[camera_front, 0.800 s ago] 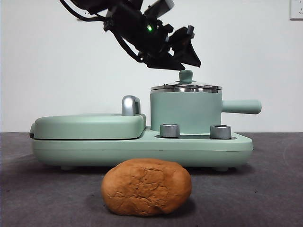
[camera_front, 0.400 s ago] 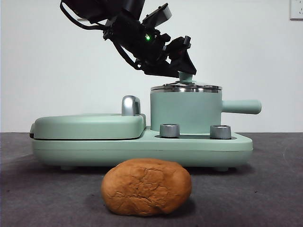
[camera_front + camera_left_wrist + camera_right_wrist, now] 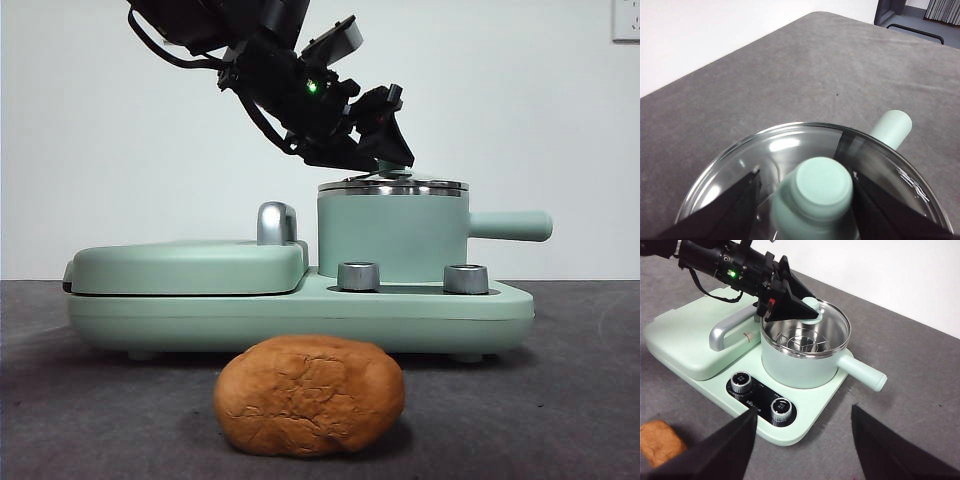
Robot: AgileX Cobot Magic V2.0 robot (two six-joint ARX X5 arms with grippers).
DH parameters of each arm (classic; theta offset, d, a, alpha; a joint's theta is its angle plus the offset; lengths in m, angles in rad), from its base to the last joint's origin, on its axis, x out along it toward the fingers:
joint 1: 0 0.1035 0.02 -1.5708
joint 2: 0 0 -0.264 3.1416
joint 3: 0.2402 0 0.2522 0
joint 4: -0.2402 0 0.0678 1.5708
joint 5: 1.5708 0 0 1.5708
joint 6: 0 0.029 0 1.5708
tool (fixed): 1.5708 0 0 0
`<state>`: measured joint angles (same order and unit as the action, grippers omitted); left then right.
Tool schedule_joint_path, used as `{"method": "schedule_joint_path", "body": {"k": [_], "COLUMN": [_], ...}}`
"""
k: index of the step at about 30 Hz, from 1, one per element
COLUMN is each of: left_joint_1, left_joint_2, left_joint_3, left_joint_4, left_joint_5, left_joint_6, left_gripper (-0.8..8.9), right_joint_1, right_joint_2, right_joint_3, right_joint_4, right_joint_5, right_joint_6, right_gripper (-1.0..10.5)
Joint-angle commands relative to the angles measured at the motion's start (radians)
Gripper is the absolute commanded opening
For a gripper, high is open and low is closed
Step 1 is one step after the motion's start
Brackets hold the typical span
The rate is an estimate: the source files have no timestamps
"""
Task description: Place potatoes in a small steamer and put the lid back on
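While the left gripper [image 3: 805, 200] reached down over the small steamer [image 3: 392, 238], its two black jaws stood apart on either side of the lid's mint-green knob [image 3: 817, 192], bracketing it; whether they pressed the knob could not be told. The glass lid [image 3: 790, 155] sat closed on the steamer's steel rim, and the straight green side handle [image 3: 510, 226] projected away from the arm. The steamer stood on a mint-green cooker base [image 3: 300, 310] behind two steel dials [image 3: 358, 276], beside the flat hinged grill plate [image 3: 185, 265]. The bread roll [image 3: 310, 395] lay on the grey table [image 3: 560, 400] in front of the base, apart from it. The right gripper [image 3: 802, 440] hung above the table with jaws spread wide, holding nothing.
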<state>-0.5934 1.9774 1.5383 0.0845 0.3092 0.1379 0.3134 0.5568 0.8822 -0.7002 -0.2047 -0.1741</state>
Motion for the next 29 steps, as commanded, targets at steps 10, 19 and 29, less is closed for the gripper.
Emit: {"method": "schedule_joint_path", "body": {"k": [10,19,29], "left_joint_1": [-0.006,-0.016,-0.024], "left_joint_2": [0.028,0.027,-0.021], "left_joint_3": [0.026,0.026,0.026], "left_joint_4": [0.005,0.006,0.005], "left_joint_5": [-0.003,-0.003,-0.003], "left_joint_6": [0.004,0.008,0.007], "left_gripper": [0.18,0.05,0.06], "right_joint_1": [0.002,0.002,0.002], "right_joint_2": [0.003,0.003,0.003], "right_joint_3": [0.018,0.018,0.018], "right_joint_4": [0.002,-0.001,-0.001], "right_joint_5": [0.024,0.025,0.027], "right_joint_6": [0.017,0.017,0.017], "right_gripper": [2.9,2.9,2.9]}}
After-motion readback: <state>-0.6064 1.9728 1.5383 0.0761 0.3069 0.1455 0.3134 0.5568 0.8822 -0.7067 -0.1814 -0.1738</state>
